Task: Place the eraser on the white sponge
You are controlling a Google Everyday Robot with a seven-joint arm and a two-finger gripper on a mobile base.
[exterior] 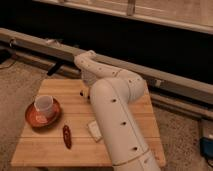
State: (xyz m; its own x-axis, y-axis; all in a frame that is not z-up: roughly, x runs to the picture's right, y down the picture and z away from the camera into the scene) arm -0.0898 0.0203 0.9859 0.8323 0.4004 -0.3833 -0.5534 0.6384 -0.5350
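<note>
I see the gripper [83, 92] low over the table's [45, 150] far-middle part, mostly hidden by the arm [117, 120]; can't tell if it's released or clenched. The white sponge [93, 129] lies flat near the table's centre, partly covered by the arm. I can't make out the eraser. The cup [45, 105] sits in a saucer [31, 118] on the table's left side, and a red pepper [66, 136] lies toward the table's front.
</note>
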